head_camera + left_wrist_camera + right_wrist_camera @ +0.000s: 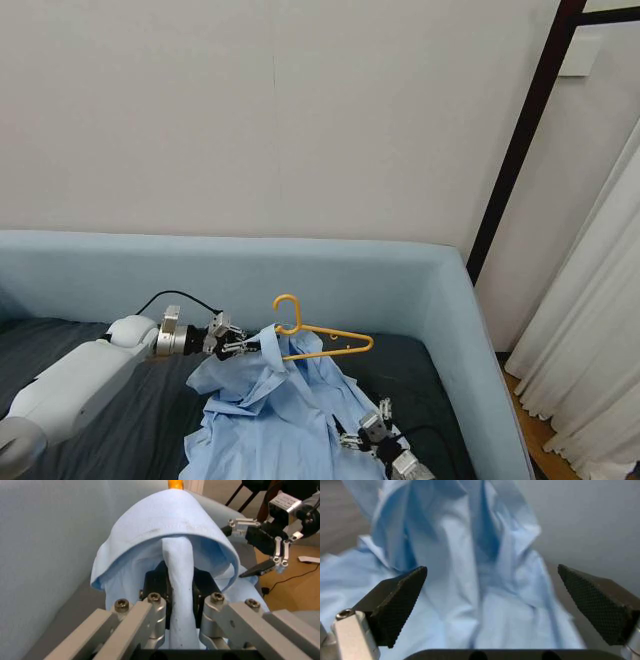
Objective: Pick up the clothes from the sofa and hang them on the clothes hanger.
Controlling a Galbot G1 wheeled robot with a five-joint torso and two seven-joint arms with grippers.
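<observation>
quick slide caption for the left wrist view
Left tool pinching a fold of the blue shirt draped over the orange hanger.

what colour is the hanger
Orange-yellow. The hanger under the light blue shirt shows best in the head view.

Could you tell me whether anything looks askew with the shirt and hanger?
The shirt sits lopsided: it covers one end of the hanger, while the other arm juts out bare. The rest lies crumpled on the sofa. The left gripper pinches a fold; the right gripper is open.
</observation>
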